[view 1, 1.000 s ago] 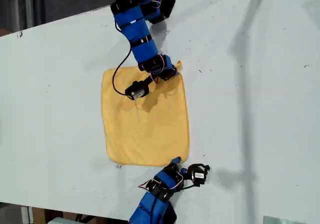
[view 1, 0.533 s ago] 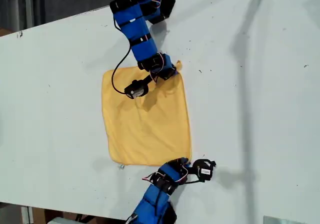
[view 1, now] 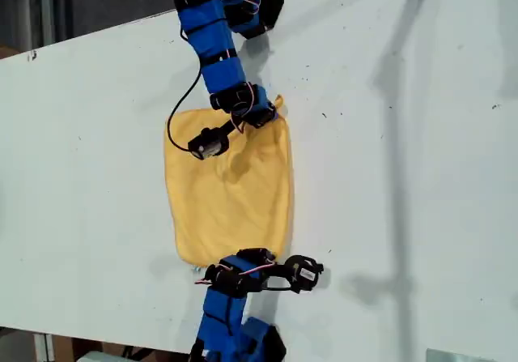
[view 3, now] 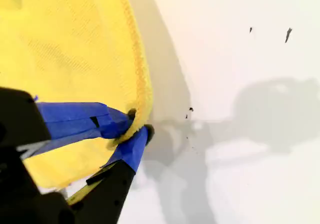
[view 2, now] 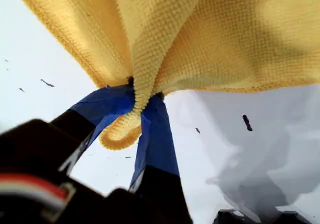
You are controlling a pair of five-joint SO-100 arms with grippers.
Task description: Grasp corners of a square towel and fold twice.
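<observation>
Exterior view, left to right: bare white table, then the towel near the table's middle. Its left part lay flat; its right edge was raised and drawn inward, by my reading so it could be carried over for fold 1. 1 arm reached in from the top of that view to the upper right corner, and another arm came from the bottom to the lower right corner. I could not match either to a wrist camera. My first gripper had its jaws pinched on a hemmed corner, with cloth hanging clear of the table. My second gripper was clamped on the hem too. Holding both corners should keep the edge straight.
</observation>
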